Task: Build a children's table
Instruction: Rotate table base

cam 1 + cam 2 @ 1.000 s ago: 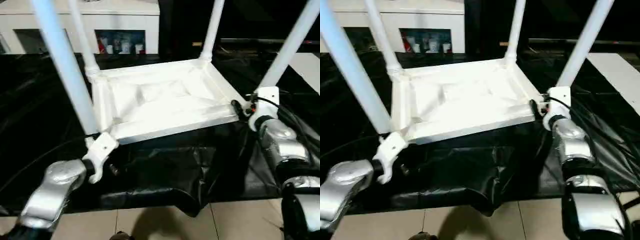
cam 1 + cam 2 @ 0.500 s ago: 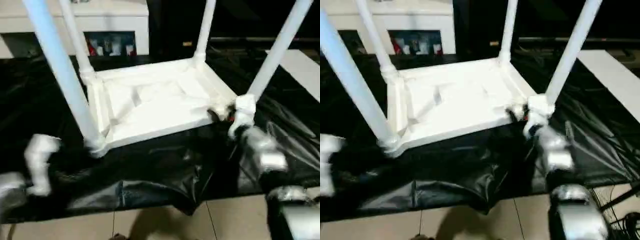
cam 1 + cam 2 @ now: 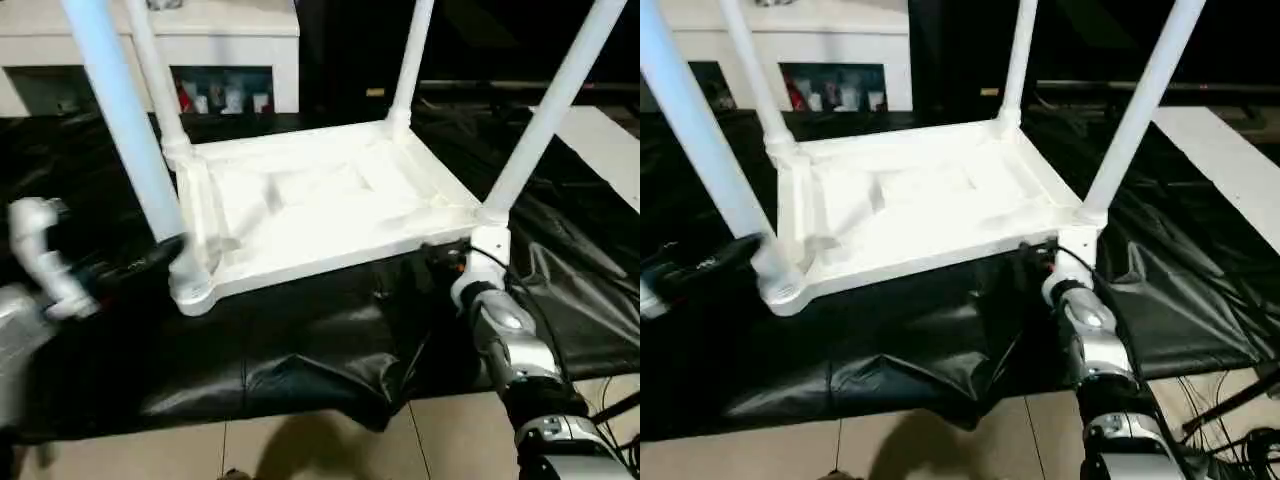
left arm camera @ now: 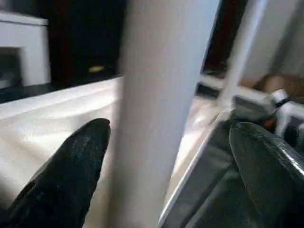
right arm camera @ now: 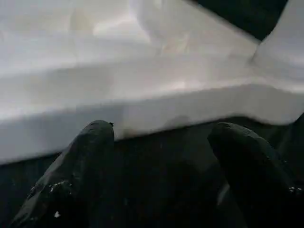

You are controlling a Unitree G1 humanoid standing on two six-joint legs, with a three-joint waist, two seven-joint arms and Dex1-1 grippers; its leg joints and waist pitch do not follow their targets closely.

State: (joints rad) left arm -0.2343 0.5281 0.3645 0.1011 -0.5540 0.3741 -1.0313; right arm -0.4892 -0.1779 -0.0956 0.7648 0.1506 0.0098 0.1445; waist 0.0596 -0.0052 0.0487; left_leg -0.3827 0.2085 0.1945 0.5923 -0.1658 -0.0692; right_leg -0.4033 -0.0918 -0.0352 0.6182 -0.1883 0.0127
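Item: children's table (image 3: 320, 205), inverted on black sheeting (image 3: 300, 350), all four legs seated upward. We judge it light, stiff, smooth plastic; best taken low on a leg or by the rim.

Left gripper (image 4: 164, 156): jaws wide, near leg (image 4: 161, 95) between them, apparently untouched.

Right gripper (image 5: 159, 156): jaws apart, empty, tabletop rim (image 5: 142, 104) just ahead.

Surroundings: tiled floor (image 3: 330, 450), white cabinet (image 3: 180, 40) behind.

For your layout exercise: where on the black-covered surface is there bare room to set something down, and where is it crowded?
Bare black plastic sheet lies in front of the upside-down white plastic tabletop, between the two silver forearms, and to its far left. Crowded: both near corners, where the left gripper straddles the near-left white tube leg and the right gripper sits.
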